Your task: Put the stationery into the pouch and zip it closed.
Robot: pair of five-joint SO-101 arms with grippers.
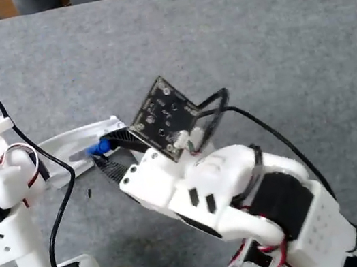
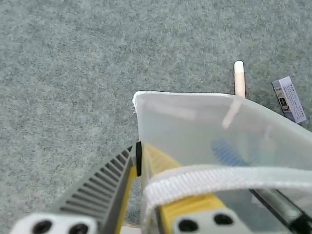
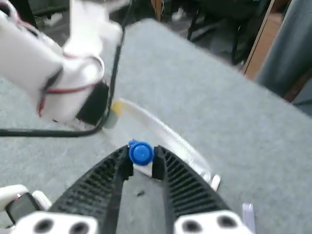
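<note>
At the mouth of the pouch (image 1: 76, 139), whose rim the left gripper (image 2: 140, 157) pinches, the right gripper (image 3: 141, 160) is clamped on a blue-capped item (image 3: 141, 152), so insertion seems under way; next it should push deeper, then release inside.

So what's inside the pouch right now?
Through the translucent pouch wall, a blurry blue thing and what looks like a dark pen. The rest is covered by the left gripper and white band.

a pen (image 2: 239, 78) lies on the table (image 2: 73, 73) just beside the pouch (image 2: 195, 126), a small packet (image 2: 289, 100) near the pen.
</note>
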